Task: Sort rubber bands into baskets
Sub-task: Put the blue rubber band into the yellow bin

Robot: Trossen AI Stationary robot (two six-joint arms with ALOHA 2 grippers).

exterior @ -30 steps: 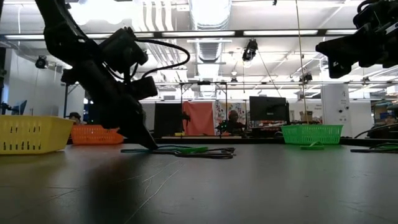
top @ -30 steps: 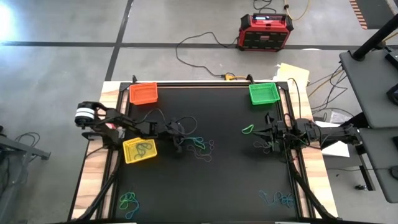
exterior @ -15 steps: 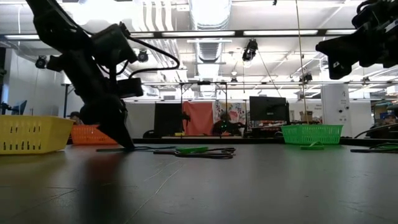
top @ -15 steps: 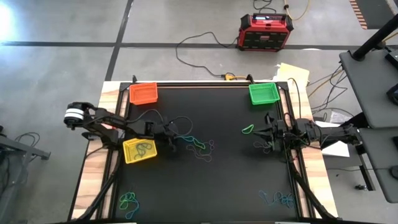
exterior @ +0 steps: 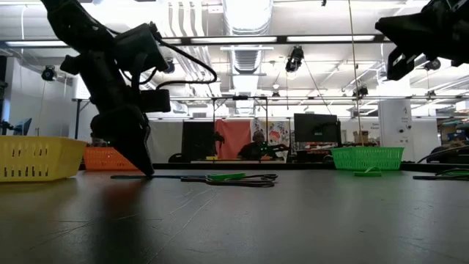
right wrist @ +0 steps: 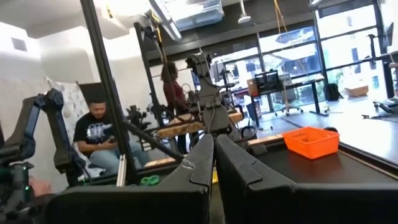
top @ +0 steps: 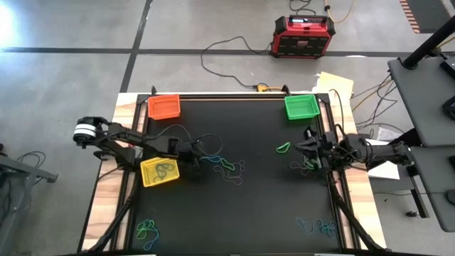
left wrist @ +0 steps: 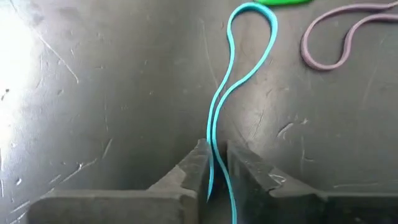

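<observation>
My left gripper (top: 193,153) is down at the table just right of the yellow basket (top: 160,171), shut on a blue rubber band (left wrist: 214,118). More bands lie in a loose cluster (top: 226,166) at the table's middle, among them a purple loop (left wrist: 336,37). The orange basket (top: 164,107) stands at the far left and the green basket (top: 301,107) at the far right. My right gripper (top: 308,147) is shut and empty, raised above the table near its right edge. My left gripper pinches the blue band at its near end (left wrist: 212,148), both strands running between the two fingertips. The fingers slant down from the table's left side, their tips at the table top (exterior: 146,171). The band lies on the table, drawn out long and narrow away from the fingers.
The yellow basket holds some bands. A green band (top: 284,148) and a small clump (top: 302,166) lie near my right gripper. Band piles lie at the near left (top: 147,229) and near right (top: 318,227). A red-and-black box (top: 301,35) stands on the floor beyond the table.
My left gripper has moved toward the table's left edge, nearer the yellow basket, dragging the blue band along the table out of the cluster. My right gripper has risen a little.
</observation>
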